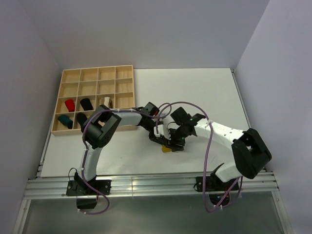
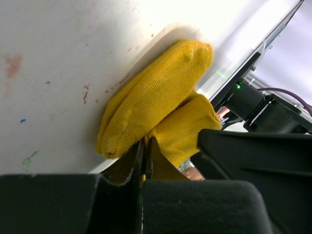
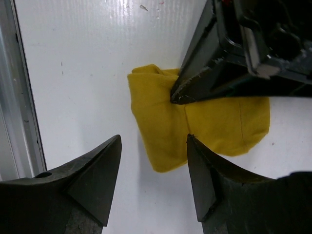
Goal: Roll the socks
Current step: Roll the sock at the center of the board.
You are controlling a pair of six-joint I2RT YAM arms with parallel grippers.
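A mustard yellow sock point(image 2: 161, 97) lies folded on the white table; in the top view only a bit of it point(image 1: 166, 149) shows under the two grippers. My left gripper point(image 2: 145, 144) is shut, pinching a fold of this sock. In the right wrist view its black fingertips point(image 3: 181, 95) press on the sock's middle point(image 3: 165, 122). My right gripper point(image 3: 153, 139) is open and empty, just above the sock's near end, one finger on each side. In the top view the left gripper point(image 1: 161, 138) and right gripper point(image 1: 175, 143) meet over the sock.
A wooden compartment tray point(image 1: 92, 73) stands at the back left. It holds rolled socks: red point(image 1: 69, 105), black point(image 1: 87, 104), white point(image 1: 107, 101), teal point(image 1: 64, 121) and another black one point(image 1: 81, 118). The table's metal front rail point(image 3: 19, 97) runs close to the sock.
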